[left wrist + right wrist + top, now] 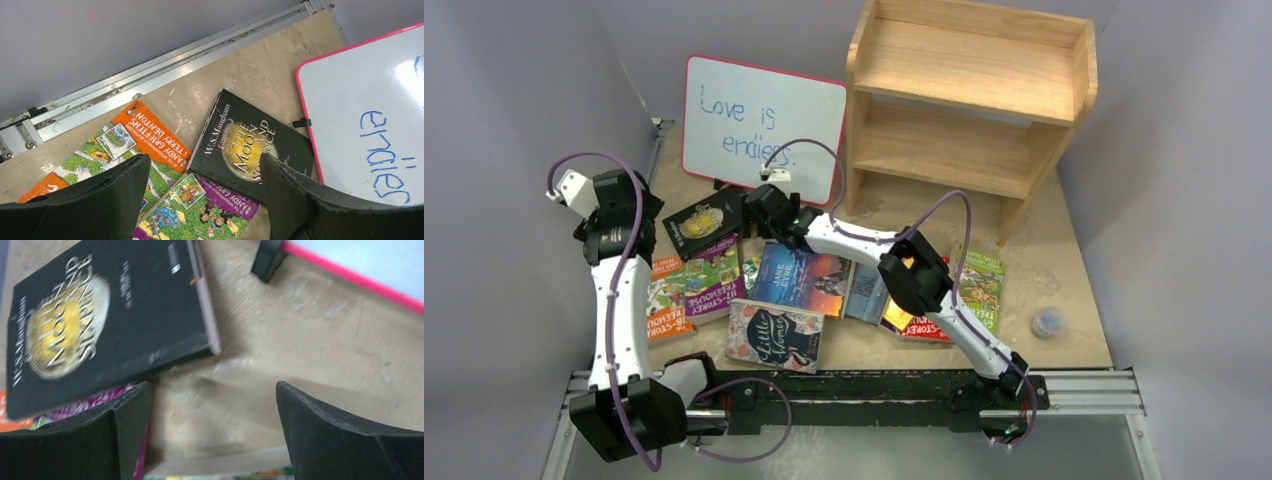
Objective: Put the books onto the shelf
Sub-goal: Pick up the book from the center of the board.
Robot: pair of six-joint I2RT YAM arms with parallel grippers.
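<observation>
Light wooden two-tier shelf [972, 95] stands at the far right of the beige worktop [1064, 240]; both tiers bare. All paperbacks lie flat on the worktop in front of it, none on the shelf.

Book positions, overhead view: black paperback with a gold oval, "The Moon and Sixpence" [703, 222], lies farthest back on the left, just in front of the pink-edged whiteboard [762, 128]. Orange Treehouse paperback [664, 297] lies at the far left, and the purple Treehouse paperback [715, 280] sits beside it, its far corner under the black book's near edge. Dark blue paperback with a sunset cover [802, 279] lies mid-row. Floral "Little Women" paperback [776, 334] is nearest the arm bases. Green paperback [982, 287] lies at the right end, partly hidden by the right arm.

Left claw [200, 200]: released, fingers spread wide, nothing between them; it hangs above the near corner of the black book and the purple one.

Right claw [212, 435]: released, fingers wide apart, nothing held; bare worktop shows between them, with the black book's corner just beside the left finger. Right wrist view is motion-blurred.

A small round grey object [1048, 321] sits alone near the right edge; what it is I cannot tell.
</observation>
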